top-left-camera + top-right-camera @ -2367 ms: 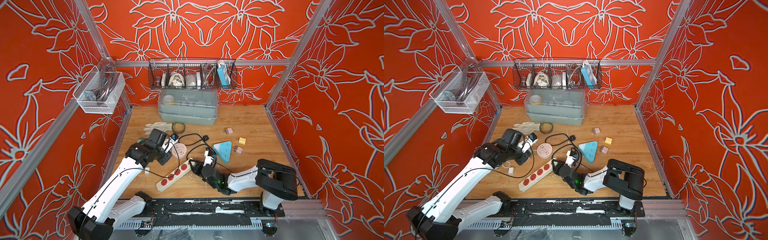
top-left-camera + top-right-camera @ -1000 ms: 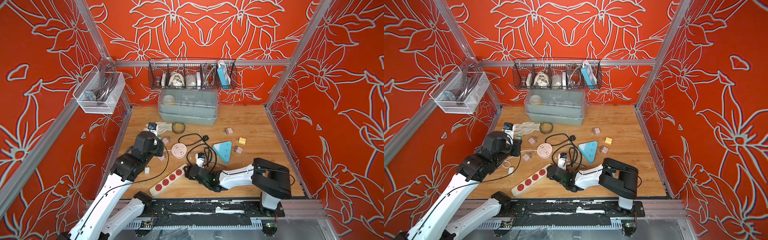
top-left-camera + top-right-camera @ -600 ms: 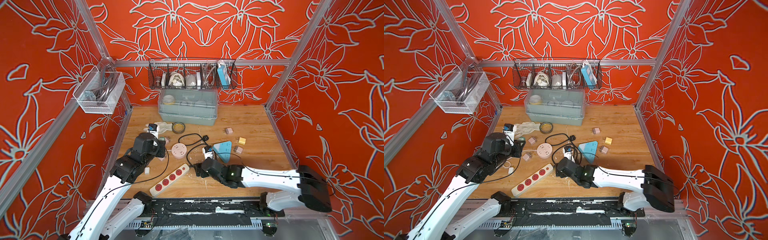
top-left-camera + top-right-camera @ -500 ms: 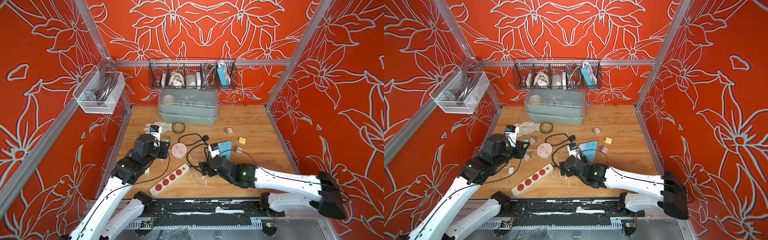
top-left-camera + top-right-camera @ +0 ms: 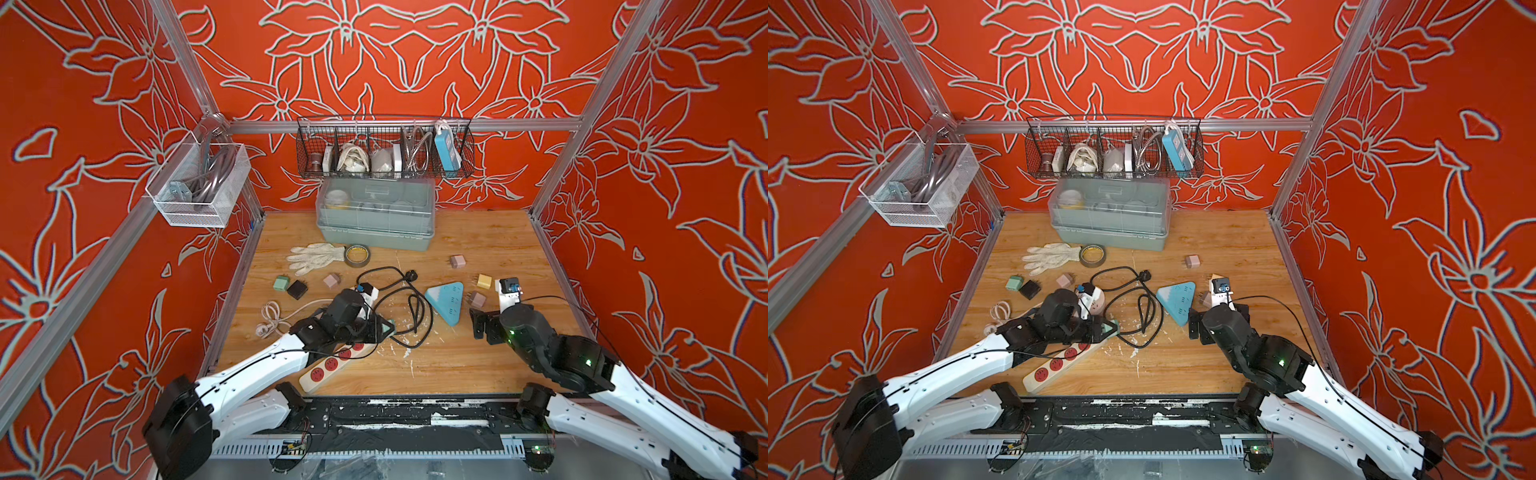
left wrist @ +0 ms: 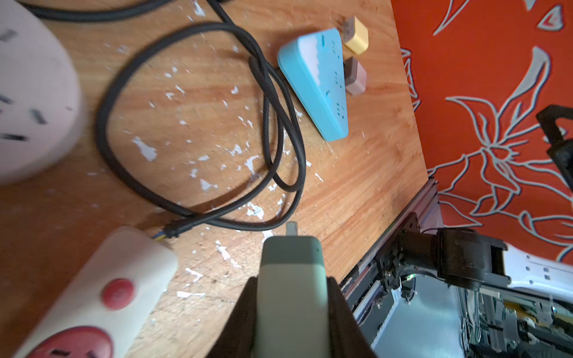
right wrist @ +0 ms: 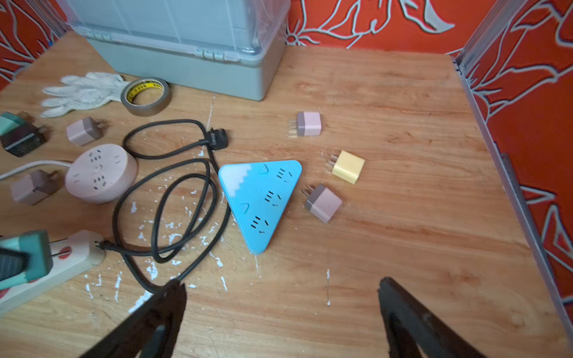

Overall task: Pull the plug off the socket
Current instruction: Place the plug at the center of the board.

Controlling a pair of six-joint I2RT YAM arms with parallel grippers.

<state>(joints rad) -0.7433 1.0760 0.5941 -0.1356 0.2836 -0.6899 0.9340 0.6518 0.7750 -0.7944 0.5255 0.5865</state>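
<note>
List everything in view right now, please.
power strip: 1, white with red sockets, front left
green plug: 1, green, in left gripper, clear of strip
round socket: 1, pink, left of centre
triangular socket: 1, blue, centre
cable: 1, black, between those sockets
pink adapters: 4, pink, scattered both sides
yellow adapter: 1, yellow, right side
green adapter: 1, green, left side
black adapter: 1, black, beside it
box: 1, grey, clear lid, back
glove: 1, white, by box
tape roll: 1, grey, beside glove
wire basket: 1, black, back wall
mesh basket: 1, white, left wall
cord: 1, white, left edge
left gripper: shut on green plug
right gripper: open, empty, front right
</note>
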